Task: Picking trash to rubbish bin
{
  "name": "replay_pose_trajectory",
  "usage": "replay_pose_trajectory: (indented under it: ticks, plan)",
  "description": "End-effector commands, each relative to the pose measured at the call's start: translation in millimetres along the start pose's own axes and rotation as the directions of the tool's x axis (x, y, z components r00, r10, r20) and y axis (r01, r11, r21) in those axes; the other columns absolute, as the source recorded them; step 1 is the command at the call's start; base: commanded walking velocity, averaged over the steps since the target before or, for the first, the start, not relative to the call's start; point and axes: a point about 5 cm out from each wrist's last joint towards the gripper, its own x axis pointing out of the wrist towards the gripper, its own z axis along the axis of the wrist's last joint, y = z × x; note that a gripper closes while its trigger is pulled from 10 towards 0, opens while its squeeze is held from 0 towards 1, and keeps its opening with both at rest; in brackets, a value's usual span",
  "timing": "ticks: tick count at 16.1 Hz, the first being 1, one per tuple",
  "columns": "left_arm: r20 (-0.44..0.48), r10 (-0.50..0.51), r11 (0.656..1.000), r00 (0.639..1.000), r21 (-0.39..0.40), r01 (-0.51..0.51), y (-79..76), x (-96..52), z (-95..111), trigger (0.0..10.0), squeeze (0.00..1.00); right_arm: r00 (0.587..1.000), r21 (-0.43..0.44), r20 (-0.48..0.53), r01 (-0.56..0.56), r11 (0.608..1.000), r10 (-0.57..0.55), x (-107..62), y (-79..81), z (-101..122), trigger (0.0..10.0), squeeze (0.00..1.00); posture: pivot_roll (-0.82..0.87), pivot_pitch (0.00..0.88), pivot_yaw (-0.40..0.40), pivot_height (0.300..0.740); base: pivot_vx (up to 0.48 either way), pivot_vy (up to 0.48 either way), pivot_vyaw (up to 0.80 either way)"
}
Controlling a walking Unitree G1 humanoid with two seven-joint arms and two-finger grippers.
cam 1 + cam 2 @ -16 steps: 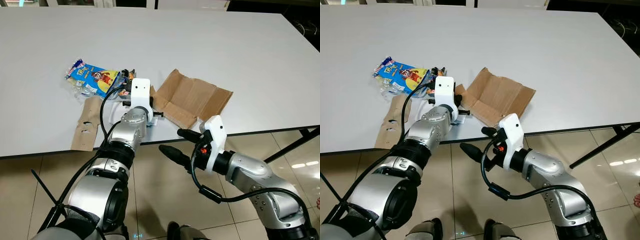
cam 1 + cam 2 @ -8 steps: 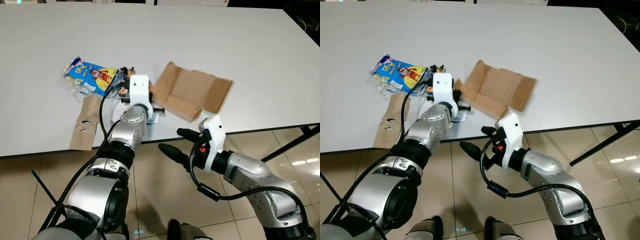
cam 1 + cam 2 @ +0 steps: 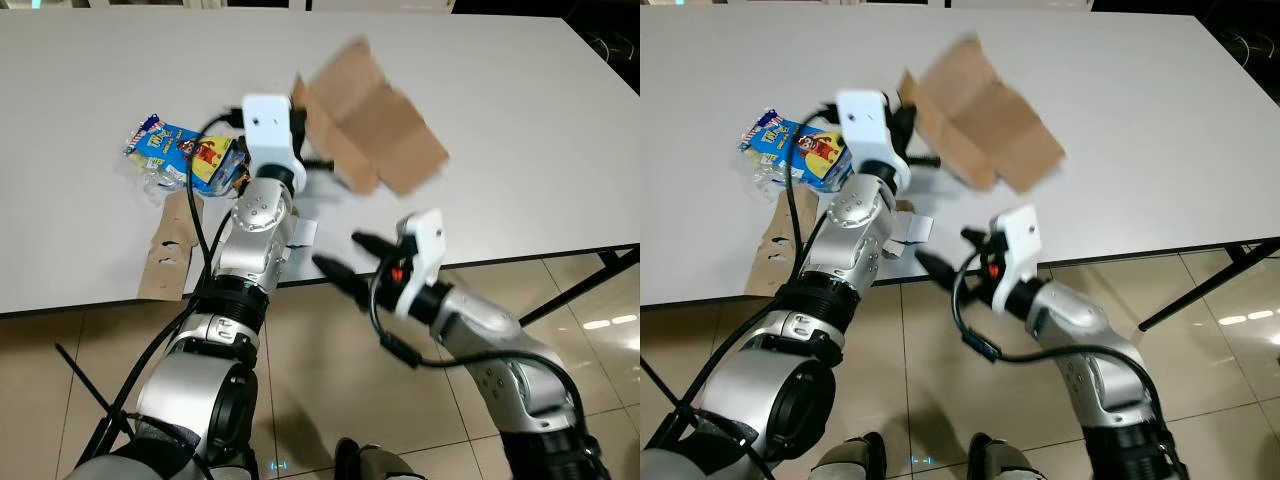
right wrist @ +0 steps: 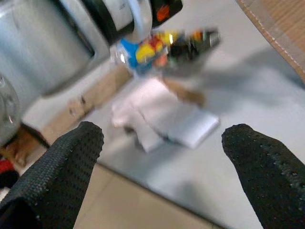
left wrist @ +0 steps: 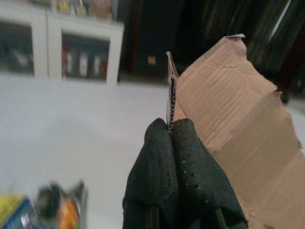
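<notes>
My left gripper (image 5: 170, 131) holds the brown cardboard sheet (image 3: 372, 120) in the air above the white table (image 3: 520, 130).

In the left wrist view I see the two black fingers (image 5: 159, 157) pressed together on one edge of the cardboard, and the sheet stands up from them, clear of the table top. My right gripper (image 3: 345, 262) is at the near edge of the table with its fingers wide apart and nothing between them. On the table, near my left arm, lie a blue and yellow snack wrapper (image 3: 178, 155), a long strip of cardboard (image 3: 172, 247) at the near edge, and a piece of white paper (image 4: 162, 119) just beside the arm. I cannot see any rubbish bin.
</notes>
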Motion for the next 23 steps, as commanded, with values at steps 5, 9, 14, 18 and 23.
replay_pose_trajectory:
  ticks: [5, 9, 14, 18, 23]
  plan:
    - [0.203, 0.01, 0.988, 0.979, 0.15, -0.041, 19.6, -11.3, 24, 10.0, 0.0, 0.912, -0.016, 0.232, 0.351, 0.936, -0.338, 13.3, -40.0, 35, 10.0, 0.0, -0.06, 0.064, -0.085, 0.74, 0.0, 0.0, 0.0]
    - [0.186, 0.071, 0.977, 0.98, 0.185, -0.106, 42.5, -27.5, 17, 10.0, 0.0, 0.76, 0.058, 0.338, 0.572, 0.818, -0.556, 7.8, -67.3, 50, 10.0, 0.0, -0.04, 0.051, -0.083, 0.74, 0.0, 0.0, 0.0]
    - [0.155, 0.125, 0.953, 0.98, 0.256, -0.162, 67.5, -44.8, 13, 10.0, 0.0, 0.581, 0.024, 0.425, 0.759, 0.651, -0.694, -8.5, -93.8, 61, 10.0, 0.0, -0.04, 0.033, -0.09, 0.74, 0.0, 0.0, 0.0]
    - [0.093, 0.174, 0.944, 0.98, 0.269, -0.193, 70.1, -51.5, 2, 10.0, 0.0, 0.556, 0.006, 0.42, 0.789, 0.614, -0.718, -13.5, -101.5, 54, 10.0, 0.0, -0.04, 0.04, -0.107, 0.74, 0.0, 0.0, 0.0]
    - [0.024, 0.133, 0.958, 0.991, 0.253, -0.135, 46.0, -52.9, -16, 10.0, 0.0, 0.474, 0.043, 0.37, 0.85, 0.525, -0.799, -26.9, -116.8, 39, 10.0, 0.0, -0.03, 0.032, -0.099, 0.74, 0.0, 0.0, 0.0]
